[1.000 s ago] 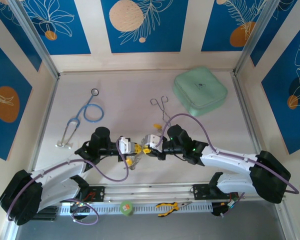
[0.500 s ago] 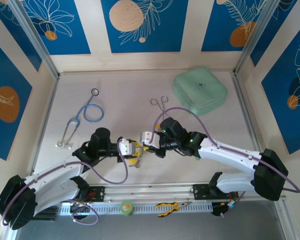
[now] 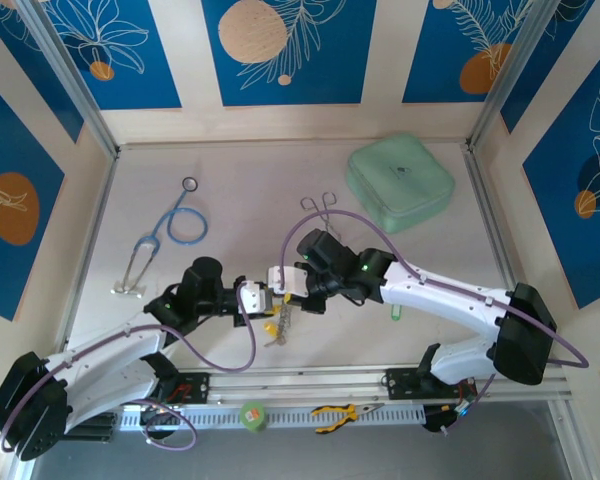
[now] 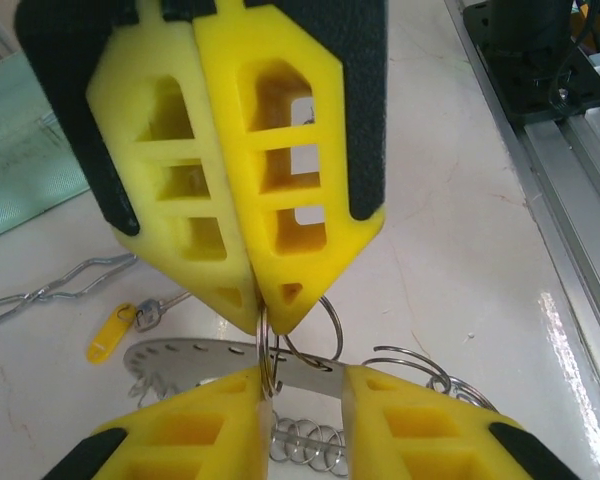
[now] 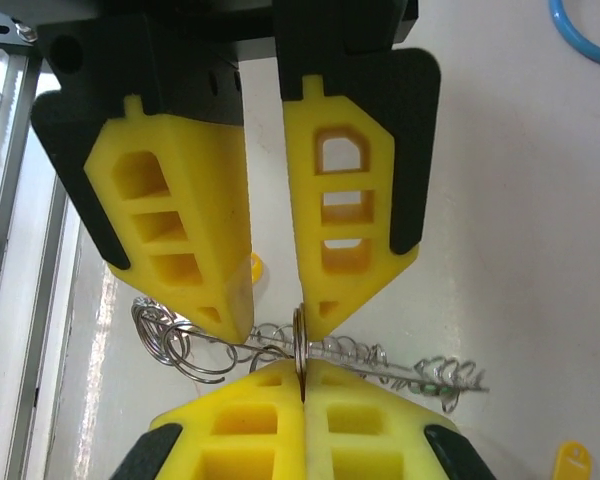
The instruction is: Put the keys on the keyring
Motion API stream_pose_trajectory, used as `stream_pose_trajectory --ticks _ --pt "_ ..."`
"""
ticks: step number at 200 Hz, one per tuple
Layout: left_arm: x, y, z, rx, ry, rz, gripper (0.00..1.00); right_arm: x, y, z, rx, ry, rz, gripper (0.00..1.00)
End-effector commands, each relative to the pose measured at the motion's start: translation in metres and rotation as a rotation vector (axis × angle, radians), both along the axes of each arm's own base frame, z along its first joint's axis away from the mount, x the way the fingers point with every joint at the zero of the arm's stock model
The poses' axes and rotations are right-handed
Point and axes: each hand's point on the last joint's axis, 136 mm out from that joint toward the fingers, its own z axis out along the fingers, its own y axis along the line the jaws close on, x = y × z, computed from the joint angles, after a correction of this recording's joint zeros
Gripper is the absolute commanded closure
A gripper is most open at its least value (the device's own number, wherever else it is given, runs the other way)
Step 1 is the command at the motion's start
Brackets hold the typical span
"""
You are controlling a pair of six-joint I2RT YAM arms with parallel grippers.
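**Keyring changes hands in mid-air**

And there's the swap! The right gripper (image 5: 302, 375) has swung in leftward over the pale tabletop (image 3: 230, 180). It is now clenched tight on a thin wire edge of the large silvery metal keyring (image 4: 195, 358), whose fringe of small wire loops dangles below. The left gripper (image 4: 305, 382) has eased off: its yellow fingers (image 4: 180, 440) stand apart with a clear gap. The ring's flat band passes through that gap rather than being squeezed in it. A second ago the two wrists met at much the same spot; the meeting point still sits between the arms, short of the table's near edge.

What does it mean? By my reading, the right arm now carries the ring and the left is about to close on it again, freeing the right to go fetching. Fetching is needed, too. A small yellow-headed metal key (image 4: 112, 335) lies on the table just beside the silver scissor-like forceps (image 4: 50, 285), apart from the ring. A green-headed key (image 3: 395, 312), uncovered by the right arm's swing, lies by that forearm. Neither is on the ring yet.
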Motion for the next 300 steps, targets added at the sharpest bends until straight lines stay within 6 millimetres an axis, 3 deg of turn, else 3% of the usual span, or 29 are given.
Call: stream_pose_trajectory --ticks 1,42,106,129,153,179,186,199,213,233,254,300 --pt "0.0 -0.005 0.014 -0.017 -0.044 -0.021 0.78 -0.001 0.004 0.007 -0.017 -0.021 0.024 1.0" --pt "-0.001 -0.006 0.017 -0.036 -0.045 -0.022 0.84 -0.005 0.009 0.009 -0.013 -0.011 0.048 1.0" --pt "0.005 -0.008 0.027 -0.094 -0.051 0.017 0.84 -0.014 0.012 0.006 0.001 0.026 0.075 1.0" --pt "0.007 -0.008 0.029 -0.111 -0.048 0.03 0.89 -0.018 0.013 0.005 0.009 0.036 0.09 1.0" --pt "0.009 -0.008 0.032 -0.13 -0.05 0.046 1.0 -0.022 0.012 0.006 0.028 0.038 0.102 1.0" --pt "0.009 -0.008 0.032 -0.142 -0.039 0.055 1.0 -0.02 0.011 0.014 0.089 0.039 0.084 1.0" --pt "0.009 -0.007 0.032 -0.142 -0.035 0.057 1.0 -0.016 0.01 0.019 0.121 0.04 0.059 0.93" --pt "0.008 -0.007 0.029 -0.142 -0.029 0.056 1.0 -0.009 0.004 0.032 0.203 0.055 -0.004 0.69" --pt "0.008 -0.007 0.03 -0.153 -0.03 0.059 1.0 -0.002 -0.008 0.043 0.291 0.089 -0.078 0.6" --pt "0.008 -0.006 0.031 -0.174 -0.037 0.064 1.0 0.0 -0.023 0.046 0.367 0.146 -0.172 0.55" --pt "0.009 -0.006 0.029 -0.182 -0.046 0.071 1.0 -0.004 -0.03 0.036 0.389 0.233 -0.249 0.54" --pt "0.011 -0.007 0.027 -0.182 -0.048 0.074 1.0 -0.017 -0.018 0.018 0.411 0.349 -0.289 0.54"
